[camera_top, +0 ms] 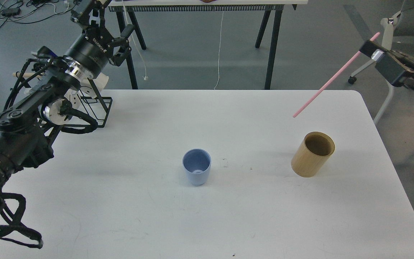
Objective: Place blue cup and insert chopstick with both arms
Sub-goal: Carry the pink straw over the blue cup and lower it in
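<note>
The blue cup (196, 167) stands upright and empty on the white table (228, 223), a little left of the middle. My left gripper (110, 26) is raised above the table's far left corner, well away from the cup, open and empty. My right gripper (369, 48) is off the table's far right corner, high up, shut on the pink chopstick (331, 81). The stick slants down to the left, and its lower tip hangs in the air above and a little left of the tan cylinder.
A tan wooden cylindrical holder (313, 154) stands at the table's right. A black wire rack (97, 108) with white parts sits at the far left corner, behind my left arm. A black-legged table (270, 46) and a chair base (363, 72) stand beyond.
</note>
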`<state>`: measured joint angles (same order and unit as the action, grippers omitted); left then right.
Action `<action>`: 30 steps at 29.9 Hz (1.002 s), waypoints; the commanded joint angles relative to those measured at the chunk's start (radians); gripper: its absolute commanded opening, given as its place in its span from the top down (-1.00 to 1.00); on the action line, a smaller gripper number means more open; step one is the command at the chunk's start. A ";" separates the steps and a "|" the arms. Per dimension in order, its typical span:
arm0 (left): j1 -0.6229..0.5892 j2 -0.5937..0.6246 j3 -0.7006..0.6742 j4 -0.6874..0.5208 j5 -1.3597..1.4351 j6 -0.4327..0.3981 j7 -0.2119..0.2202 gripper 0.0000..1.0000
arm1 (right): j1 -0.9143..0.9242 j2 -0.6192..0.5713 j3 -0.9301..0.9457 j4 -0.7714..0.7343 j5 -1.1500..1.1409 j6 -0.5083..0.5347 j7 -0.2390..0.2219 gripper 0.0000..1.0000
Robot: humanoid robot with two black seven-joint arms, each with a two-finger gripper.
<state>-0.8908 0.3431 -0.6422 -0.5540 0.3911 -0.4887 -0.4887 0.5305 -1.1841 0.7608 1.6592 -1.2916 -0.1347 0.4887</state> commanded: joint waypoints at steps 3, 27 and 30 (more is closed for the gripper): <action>0.042 0.017 -0.001 0.017 -0.001 0.000 0.000 -0.83 | 0.247 0.138 -0.203 -0.022 -0.041 0.086 0.000 1.00; 0.076 0.017 -0.001 0.019 -0.003 0.000 0.000 -0.87 | 0.618 0.627 -0.686 -0.371 -0.155 0.030 0.000 1.00; 0.078 0.017 -0.002 0.019 -0.005 0.000 0.000 -0.88 | 0.617 0.667 -0.696 -0.409 -0.155 0.020 0.000 1.00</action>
<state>-0.8150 0.3606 -0.6439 -0.5353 0.3878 -0.4888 -0.4887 1.1488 -0.5533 0.0752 1.2839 -1.4458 -0.1047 0.4887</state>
